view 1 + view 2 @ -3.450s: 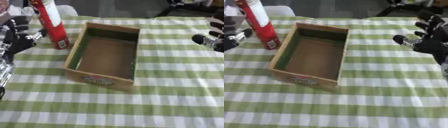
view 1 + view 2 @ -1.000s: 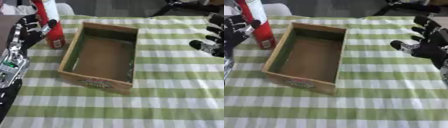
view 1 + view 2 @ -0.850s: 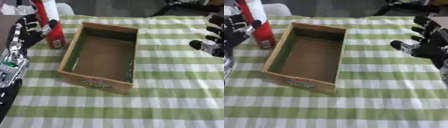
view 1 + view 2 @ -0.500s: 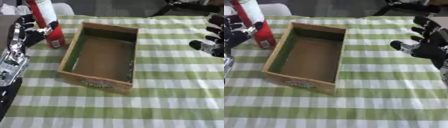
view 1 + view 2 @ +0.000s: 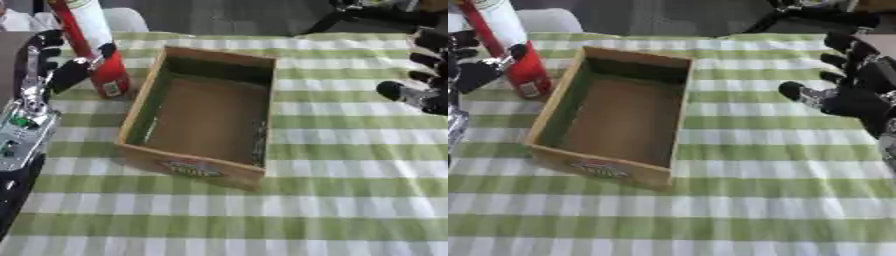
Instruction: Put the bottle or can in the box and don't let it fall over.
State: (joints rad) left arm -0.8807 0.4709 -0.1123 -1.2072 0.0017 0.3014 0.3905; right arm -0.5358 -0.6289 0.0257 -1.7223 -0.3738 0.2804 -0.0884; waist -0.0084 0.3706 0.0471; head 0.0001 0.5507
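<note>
**Black hands, silver forearm**

The left hand (image 5: 54,65) is black, with rounded, padded fingertips and silver metal showing between the finger segments. Behind it the forearm is a flat silver-grey plate with small green marks and dark dots like screws or lights; lower down the arm turns black. The right hand (image 5: 846,95) is likewise black, its fingers thick and blunt with rounded tips. A pale silver band with small specks sits at the base of its thumb, and the palm behind it is a broad dark block.
</note>
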